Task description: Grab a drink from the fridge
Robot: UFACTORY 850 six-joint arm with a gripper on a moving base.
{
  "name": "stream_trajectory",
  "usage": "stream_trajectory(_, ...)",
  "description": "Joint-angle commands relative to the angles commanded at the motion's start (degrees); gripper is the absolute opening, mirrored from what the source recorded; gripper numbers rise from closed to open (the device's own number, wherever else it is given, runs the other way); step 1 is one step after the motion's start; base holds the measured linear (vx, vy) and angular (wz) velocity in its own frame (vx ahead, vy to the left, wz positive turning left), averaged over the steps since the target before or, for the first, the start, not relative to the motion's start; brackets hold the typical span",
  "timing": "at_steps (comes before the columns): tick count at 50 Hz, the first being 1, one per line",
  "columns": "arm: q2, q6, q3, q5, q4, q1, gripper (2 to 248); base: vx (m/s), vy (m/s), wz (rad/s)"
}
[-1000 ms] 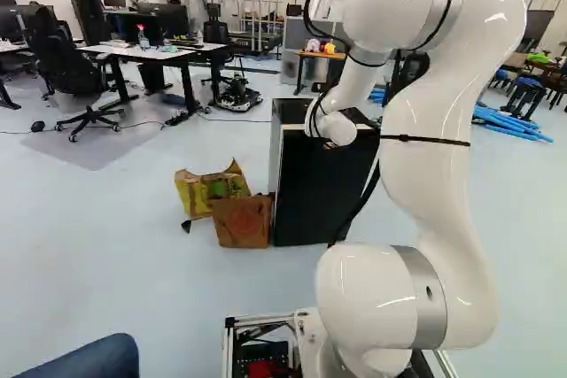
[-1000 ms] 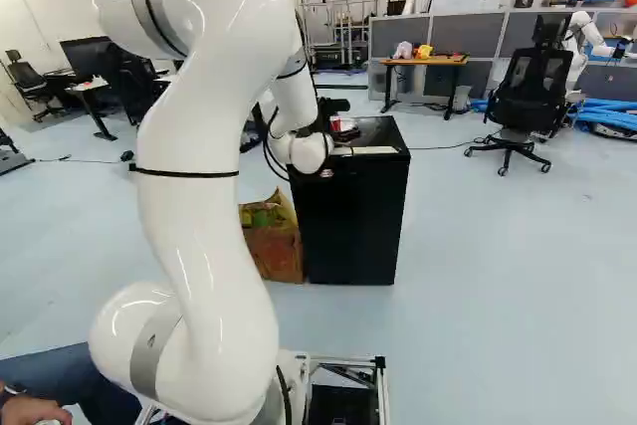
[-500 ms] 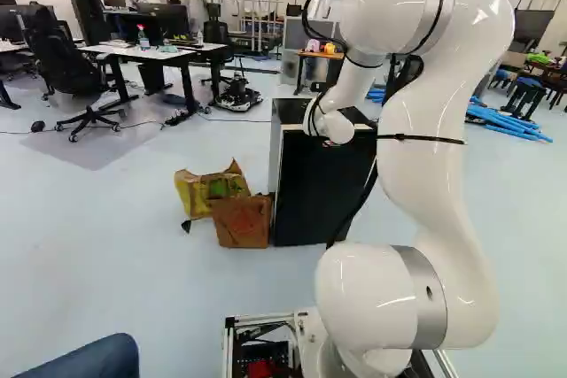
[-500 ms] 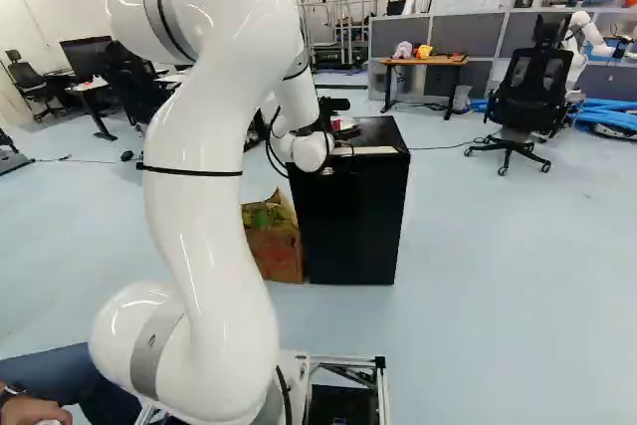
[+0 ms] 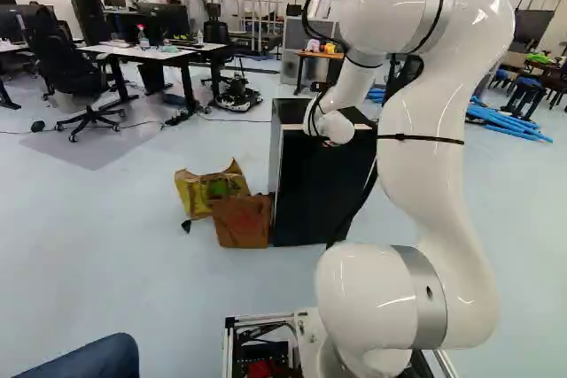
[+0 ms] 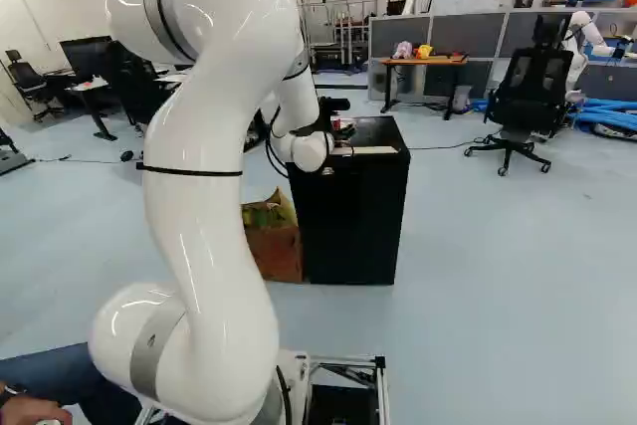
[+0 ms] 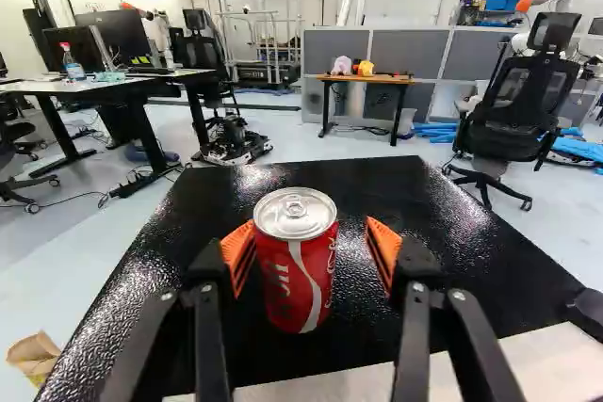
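Observation:
In the right base view my gripper [image 6: 326,114] is mostly hidden behind the wrist, over the black fridge [image 6: 353,216]. A little red of the can shows beside it. The wrist view has the gripper [image 7: 309,244] open, its orange pads on either side of a red drink can [image 7: 297,265]. The can is upright on the fridge's black top [image 7: 452,270]. A gap shows between the can and one pad; the other pad is close to it, and contact there cannot be told. The fridge door looks closed.
Brown bag or box [image 5: 241,221] and yellow bag [image 5: 195,192] on the floor beside the fridge. A dark object [image 7: 589,310] lies at the fridge top's edge. A person's leg [image 6: 75,380] and hand are close beside the base. Desks, chairs and another robot [image 6: 587,39] stand farther back.
Over the first half second the arm shifted slightly, its upper part leaning left in the left base view and right in the right one. It has barely moved since. The base stayed put.

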Motion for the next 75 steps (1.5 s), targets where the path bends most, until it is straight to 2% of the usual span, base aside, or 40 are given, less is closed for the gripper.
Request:
stream_trajectory(4,0.0,0.0,0.0,0.0,0.0,0.0,164,0.0,0.0,0.0)
stream_trajectory(5,0.0,0.0,0.0,0.0,0.0,0.0,126,0.0,0.0,0.0)
stream_trajectory(9,0.0,0.0,0.0,0.0,0.0,0.0,126,0.0,0.0,0.0)
stream_trajectory(10,0.0,0.0,0.0,0.0,0.0,0.0,100,0.0,0.0,0.0)
stream_trajectory(62,4.6,0.0,0.1,0.0,0.0,0.0,100,0.0,0.0,0.0)
stream_trajectory(75,4.6,0.0,0.2,0.0,0.0,0.0,100,0.0,0.0,0.0)
